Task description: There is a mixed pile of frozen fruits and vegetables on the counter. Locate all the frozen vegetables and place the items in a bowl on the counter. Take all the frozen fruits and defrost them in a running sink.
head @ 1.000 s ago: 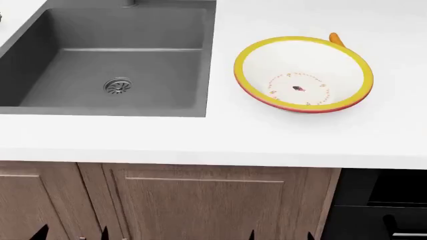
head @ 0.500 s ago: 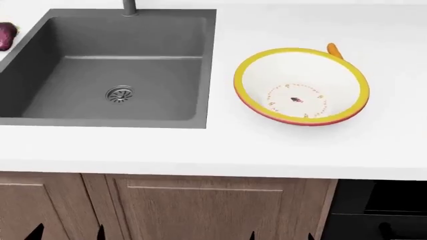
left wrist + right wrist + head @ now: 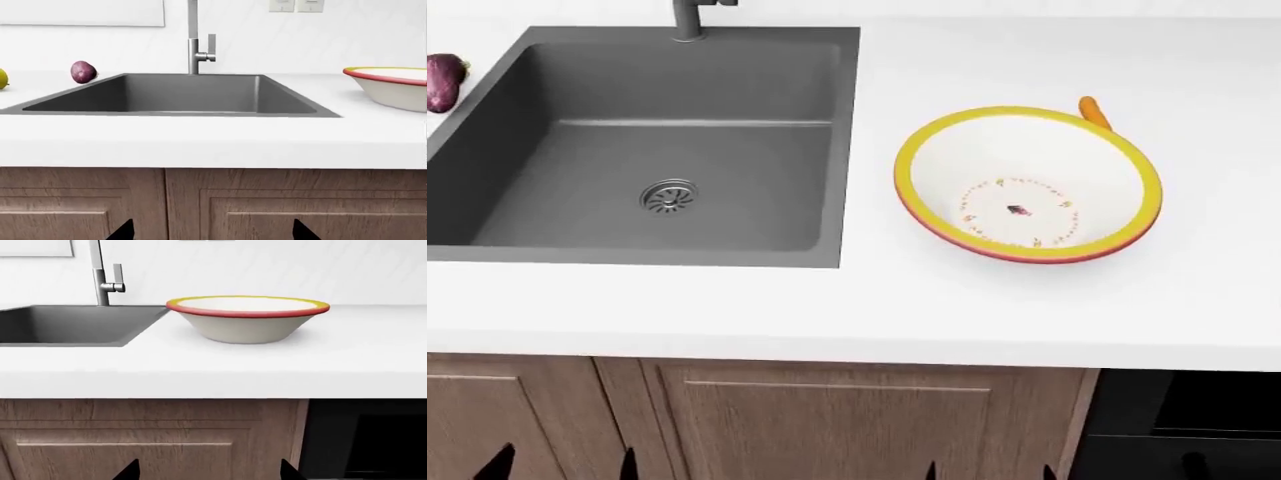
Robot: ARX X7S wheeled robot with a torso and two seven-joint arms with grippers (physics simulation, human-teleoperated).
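Note:
The white bowl (image 3: 961, 170) with a yellow rim stands empty on the white counter (image 3: 961, 300), right of the dark grey sink (image 3: 734, 150). The sink is dry, and its faucet (image 3: 193, 50) shows no water. A purple eggplant (image 3: 443, 82) lies left of the sink. Further left, the yellow pear (image 3: 2, 79) shows at the picture's edge. An orange vegetable tip (image 3: 1093, 112) pokes out behind the bowl. My left gripper (image 3: 211, 235) and right gripper (image 3: 208, 475) are open and empty, low before the cabinet doors. Only their dark fingertips (image 3: 501, 465) show.
Brown wood-grain cabinet doors (image 3: 827, 420) run below the counter. A dark appliance front (image 3: 1188, 420) sits to their right. The white wall behind carries outlet plates (image 3: 297, 5). The bowl (image 3: 247, 320) is straight ahead of the right gripper.
The head view has shifted, so the counter, sink and bowl sit lower in the picture. The eggplant has come into view at the left edge. Nothing on the counter moved.

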